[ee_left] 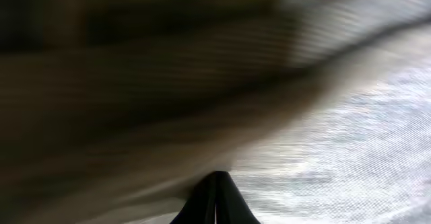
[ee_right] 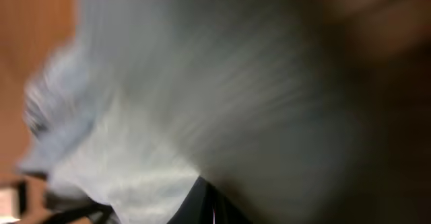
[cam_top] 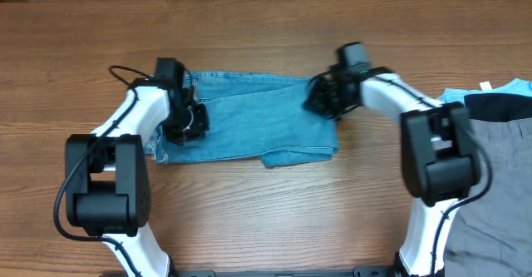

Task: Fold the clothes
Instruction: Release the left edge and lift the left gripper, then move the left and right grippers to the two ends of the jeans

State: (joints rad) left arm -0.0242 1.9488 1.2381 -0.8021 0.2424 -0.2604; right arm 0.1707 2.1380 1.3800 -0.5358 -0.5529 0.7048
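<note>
Two things could spoil this fold, and the bigger one concerns the whole jeans (cam_top: 258, 119), which lie as a wide doubled band across the middle of the table (cam_top: 266, 227) with an arm at each end: if you carry the two ends unevenly, I'd expect the layers to skew and the loose lip at the lower right edge to flop out. The lesser risk is grip. Your left gripper (cam_top: 187, 127) sits over the left end and your right gripper (cam_top: 322, 101) over the right; the left fingers (ee_left: 229, 207) and the right fingers (ee_right: 195, 202) look drawn together, but the smear hides whether denim is nipped between them, so a thin pinch could slip. Mind the heap at the right edge too, grey trousers (cam_top: 499, 173), a black garment (cam_top: 499, 108) and a pale-blue one (cam_top: 514, 86), near enough for the right arm to snag. The surface is smooth wood-grain, likely slick under denim; beyond its far edge only a tan strip shows, so the room stays unknown
</note>
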